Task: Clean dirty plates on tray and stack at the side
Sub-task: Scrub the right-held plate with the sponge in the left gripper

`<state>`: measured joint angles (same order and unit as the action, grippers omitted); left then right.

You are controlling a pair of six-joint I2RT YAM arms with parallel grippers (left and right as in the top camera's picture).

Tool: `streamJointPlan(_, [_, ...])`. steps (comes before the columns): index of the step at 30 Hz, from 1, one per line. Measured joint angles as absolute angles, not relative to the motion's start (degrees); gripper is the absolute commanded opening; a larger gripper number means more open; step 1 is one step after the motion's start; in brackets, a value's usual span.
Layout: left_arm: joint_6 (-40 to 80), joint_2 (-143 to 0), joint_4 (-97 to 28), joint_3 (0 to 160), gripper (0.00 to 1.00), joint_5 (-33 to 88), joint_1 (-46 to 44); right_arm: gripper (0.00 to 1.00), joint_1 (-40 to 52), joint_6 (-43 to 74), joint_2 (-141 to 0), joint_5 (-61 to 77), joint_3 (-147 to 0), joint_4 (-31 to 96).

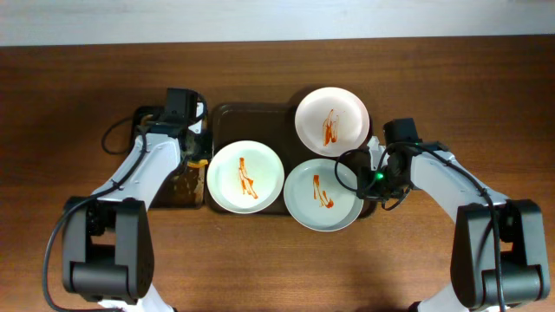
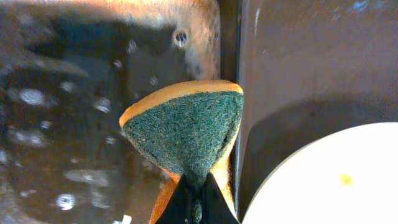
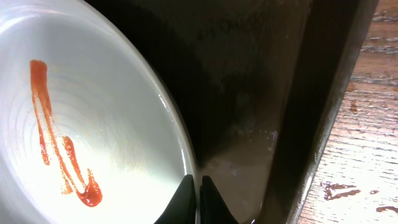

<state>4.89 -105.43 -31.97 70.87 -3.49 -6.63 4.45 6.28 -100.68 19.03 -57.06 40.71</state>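
Three white plates streaked with orange-red sauce lie on the dark brown tray (image 1: pixel 227 114): one at the left (image 1: pixel 245 176), one at the back right (image 1: pixel 332 121), one at the front right (image 1: pixel 323 195). My right gripper (image 1: pixel 362 173) is shut on the right rim of the front right plate (image 3: pixel 93 124), fingers (image 3: pixel 198 190) pinching its edge. My left gripper (image 1: pixel 193 156) is shut on a green-and-orange sponge (image 2: pixel 186 127), fingertips (image 2: pixel 196 193) clamped on its lower end, above the soapy water. The left plate's edge (image 2: pixel 336 180) shows beside it.
The narrow black tray (image 1: pixel 143 117) with soapy water (image 2: pixel 68 124) stands left of the brown tray, touching its wall (image 2: pixel 280 74). The brown tray's right rim (image 3: pixel 311 112) borders the wooden table (image 3: pixel 373 124). Cables trail by both arms.
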Motion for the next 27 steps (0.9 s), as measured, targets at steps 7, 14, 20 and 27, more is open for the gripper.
streamJointPlan(7, [4.14, -97.8, -32.25, 73.76, 0.0, 0.82, -9.06, 0.04, 4.45, 6.28, -100.68, 19.03, -57.06, 40.71])
streamJointPlan(14, [9.47, -97.19, -29.3, 74.15, 0.0, 12.08, -19.07, 0.04, 4.45, 6.28, -100.68, 19.03, -57.06, 40.71])
streamJointPlan(20, [22.46, -99.98, -26.28, 74.17, 0.0, 14.79, -28.34, 0.04, 4.45, 6.31, -100.68, 19.03, -57.06, 40.71])
streamJointPlan(27, [39.18, -105.47, -24.75, 74.15, 0.0, 21.91, -34.2, 0.04, 4.45, 6.28, -100.68, 19.03, -57.06, 40.73])
